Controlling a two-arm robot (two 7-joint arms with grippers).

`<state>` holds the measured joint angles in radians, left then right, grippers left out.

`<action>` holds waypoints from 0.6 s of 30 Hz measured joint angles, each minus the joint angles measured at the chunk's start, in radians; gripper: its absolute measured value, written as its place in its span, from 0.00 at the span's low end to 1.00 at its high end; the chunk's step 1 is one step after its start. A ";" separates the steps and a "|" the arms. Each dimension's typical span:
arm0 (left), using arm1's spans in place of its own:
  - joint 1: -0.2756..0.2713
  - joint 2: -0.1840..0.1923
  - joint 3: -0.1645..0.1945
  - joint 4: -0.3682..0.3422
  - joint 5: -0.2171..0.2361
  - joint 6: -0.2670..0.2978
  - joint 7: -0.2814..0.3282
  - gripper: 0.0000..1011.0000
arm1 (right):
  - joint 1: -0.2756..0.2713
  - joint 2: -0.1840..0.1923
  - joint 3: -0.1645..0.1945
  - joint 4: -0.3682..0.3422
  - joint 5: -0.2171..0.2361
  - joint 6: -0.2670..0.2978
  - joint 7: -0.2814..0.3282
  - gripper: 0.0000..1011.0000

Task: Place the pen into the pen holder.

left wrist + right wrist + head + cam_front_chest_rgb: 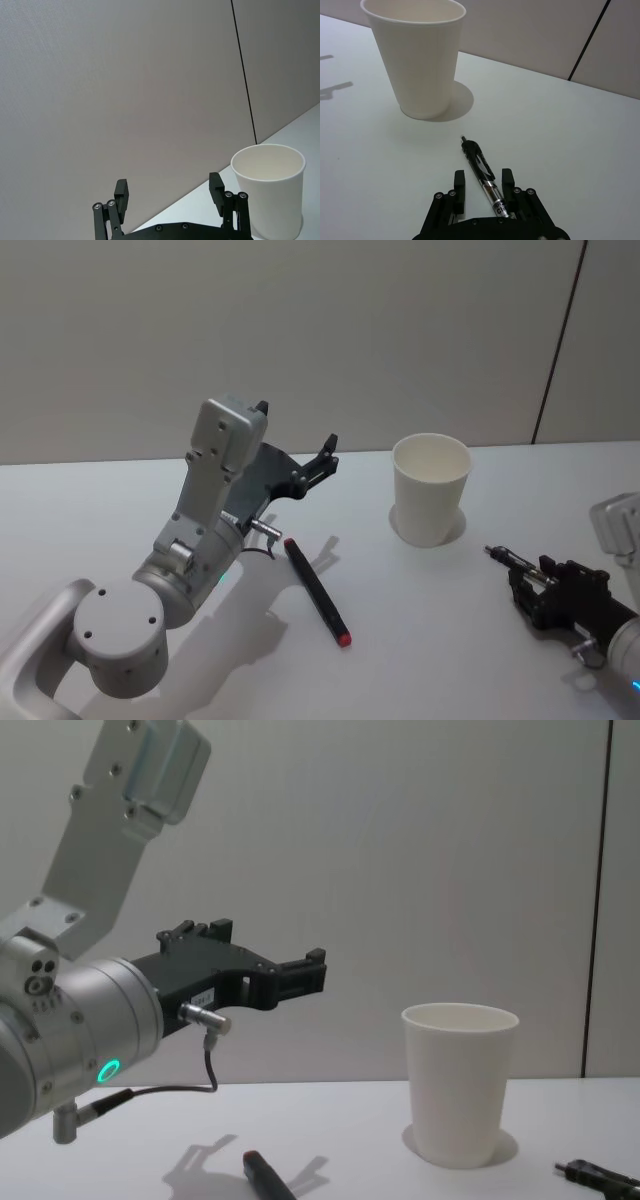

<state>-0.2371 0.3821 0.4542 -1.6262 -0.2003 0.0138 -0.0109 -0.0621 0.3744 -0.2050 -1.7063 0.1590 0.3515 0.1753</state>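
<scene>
The pen holder, a white paper cup (pixel 430 490) (pixel 417 60) (pixel 460 1085), stands upright and empty at the table's middle right. A black pen with a red end (pixel 318 592) (pixel 265 1172) lies flat on the table to its left. My left gripper (pixel 296 427) (pixel 170 192) (pixel 265 945) hangs open and empty in the air above that pen's far end, pointing toward the wall. A second pen (pixel 479 167) (pixel 502 556), black and clear, lies at table level between the fingers of my right gripper (pixel 483 179) (pixel 525 580), clicker end toward the cup. Gaps show on both sides of it.
The white table (pixel 470 660) runs back to a plain grey wall (pixel 330 330) with a dark vertical seam at the right. A thin cable loops from the left wrist (pixel 205 1060).
</scene>
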 joint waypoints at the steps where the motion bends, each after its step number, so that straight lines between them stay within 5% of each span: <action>1: 0.000 0.000 0.000 0.000 0.000 0.000 0.000 0.99 | 0.000 0.000 0.000 0.000 0.000 0.000 0.000 0.44; 18: 0.000 0.000 0.000 0.000 0.000 0.000 0.000 0.99 | -0.001 -0.003 0.001 0.003 0.008 -0.001 0.000 0.33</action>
<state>-0.2371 0.3821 0.4542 -1.6262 -0.2004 0.0138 -0.0109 -0.0627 0.3714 -0.2038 -1.7033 0.1672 0.3505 0.1755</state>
